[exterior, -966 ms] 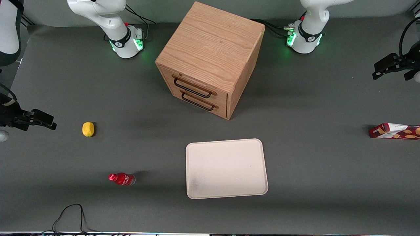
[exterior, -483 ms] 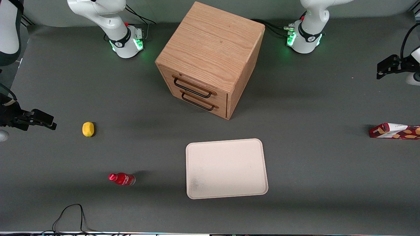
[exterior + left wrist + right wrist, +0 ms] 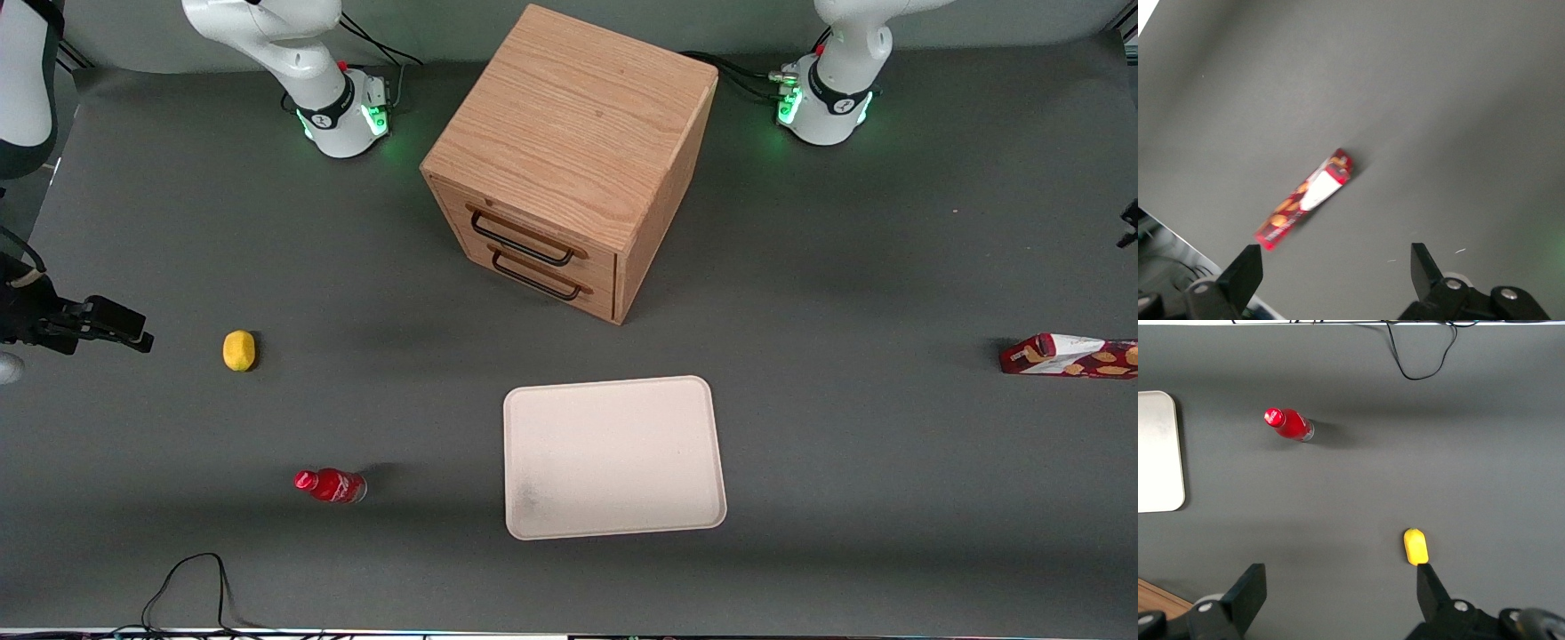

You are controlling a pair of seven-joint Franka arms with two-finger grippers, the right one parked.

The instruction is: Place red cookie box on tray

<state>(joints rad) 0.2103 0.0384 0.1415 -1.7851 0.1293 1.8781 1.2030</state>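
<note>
Dark grey table (image 3: 1405, 473) seen from above | small red bottle (image 3: 1289, 425) lying on its side | yellow lemon-like object (image 3: 1415, 546) well apart from the bottle | cream-white tray (image 3: 1158, 453), one rounded end showing at the edge | black cable (image 3: 1421, 353) looping on the table | wooden corner (image 3: 1155, 600) at the edge

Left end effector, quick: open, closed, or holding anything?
Left end effector: open, holding nothing, hovering above the table with the red cookie box lying ahead of its fingers, untouched.
</note>
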